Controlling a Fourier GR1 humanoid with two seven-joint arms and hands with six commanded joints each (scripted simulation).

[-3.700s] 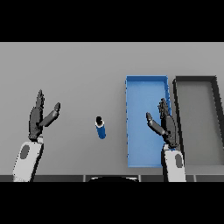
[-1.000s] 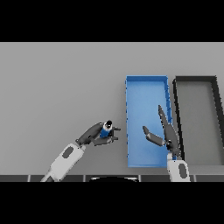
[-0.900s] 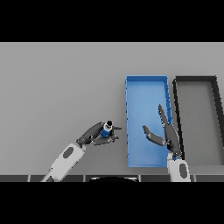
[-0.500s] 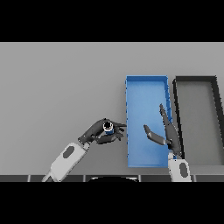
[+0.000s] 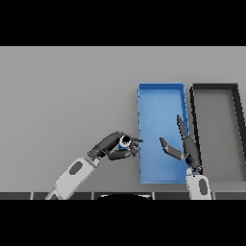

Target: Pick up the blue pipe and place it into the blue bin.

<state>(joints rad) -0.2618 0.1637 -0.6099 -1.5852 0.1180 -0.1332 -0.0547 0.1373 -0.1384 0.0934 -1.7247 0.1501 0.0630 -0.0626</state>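
1. The left hand (image 5: 109, 146) is clenched around the blue pipe (image 5: 123, 142), held above the tabletop (image 5: 62, 96) just outside the blue bin (image 5: 161, 96) wall.
2. Carry it toward 3 o'clock, clear the wall, then unclench over the bin floor.
3. The right hand (image 5: 186, 149), fingers relaxed, hovers over the bin; the dark bin (image 5: 215, 86) lies beyond.

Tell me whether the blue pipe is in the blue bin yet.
Not yet. The blue pipe is held in the left hand, just outside the blue bin.
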